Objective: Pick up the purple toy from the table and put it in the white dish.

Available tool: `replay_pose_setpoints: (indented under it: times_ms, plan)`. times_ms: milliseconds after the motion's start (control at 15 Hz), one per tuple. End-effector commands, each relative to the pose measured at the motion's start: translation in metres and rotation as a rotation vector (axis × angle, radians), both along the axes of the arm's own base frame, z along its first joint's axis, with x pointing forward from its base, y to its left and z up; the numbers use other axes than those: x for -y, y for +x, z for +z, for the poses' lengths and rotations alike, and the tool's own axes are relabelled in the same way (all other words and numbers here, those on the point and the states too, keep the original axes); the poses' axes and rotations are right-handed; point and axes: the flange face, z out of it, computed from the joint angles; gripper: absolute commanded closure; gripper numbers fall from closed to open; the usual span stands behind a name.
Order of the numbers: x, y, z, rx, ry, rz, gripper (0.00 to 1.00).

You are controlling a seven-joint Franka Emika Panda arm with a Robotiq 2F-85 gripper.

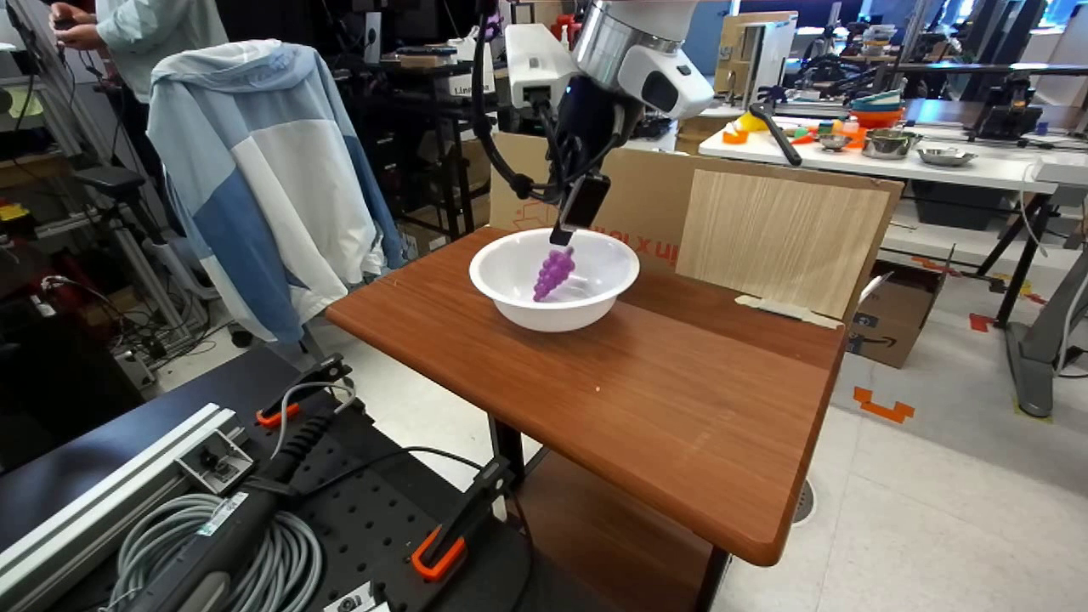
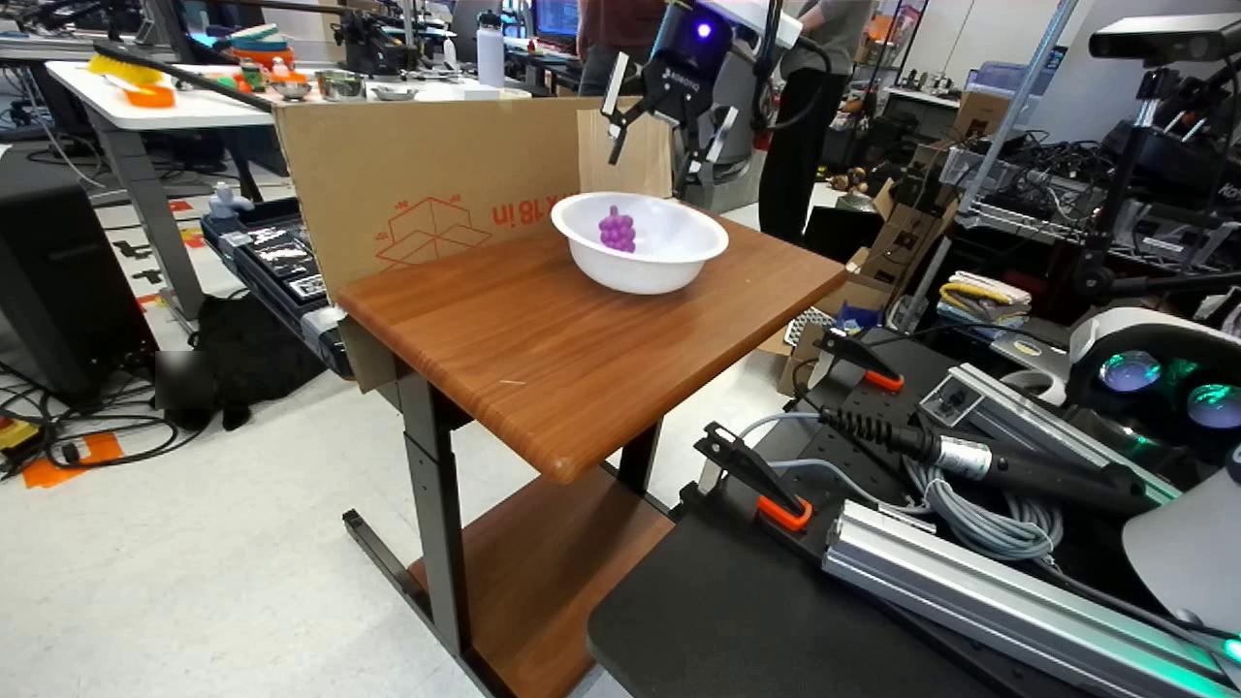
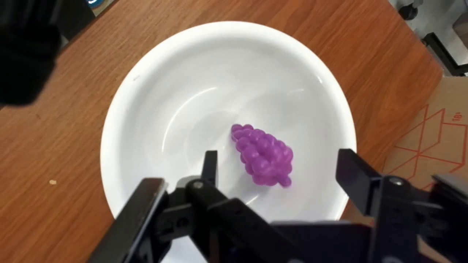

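The purple toy (image 1: pixel 555 274) is a lumpy grape-like cluster. It lies inside the white dish (image 1: pixel 552 319), as the toy also shows in the other views (image 2: pixel 618 231) (image 3: pixel 263 155). The dish (image 2: pixel 645 276) stands on the reddish-brown table (image 1: pixel 680 399); its rim also shows in the wrist view (image 3: pixel 226 29). My gripper (image 2: pixel 654 160) is open and empty above the dish. In the wrist view the fingers (image 3: pixel 278 166) are wide apart, with the toy in view between them and below, not touching either finger. In an exterior view the gripper (image 1: pixel 574 217) partly hides the dish's far rim.
A cardboard sheet (image 2: pixel 436 165) stands upright along one table edge, behind the dish in an exterior view (image 1: pixel 637 191). A chair with a jacket (image 1: pixel 272 161) stands beside the table. A black bench (image 2: pixel 776 601) with clamps and cables is close to the table.
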Motion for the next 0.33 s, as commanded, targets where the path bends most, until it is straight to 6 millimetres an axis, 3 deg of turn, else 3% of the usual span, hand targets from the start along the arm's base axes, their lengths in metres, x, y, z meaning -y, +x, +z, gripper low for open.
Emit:
replay_pose_setpoints:
  times_ms: [0, 67, 133, 267]
  plan:
    - [0.009, -0.03, 0.038, -0.028, 0.049, 0.037, 0.0]
    - [0.013, -0.043, 0.049, -0.061, 0.055, 0.061, 0.0]
    - [0.005, -0.014, 0.018, -0.042, 0.034, 0.03, 0.0]
    - [0.012, -0.027, 0.039, -0.055, 0.052, 0.039, 0.0]
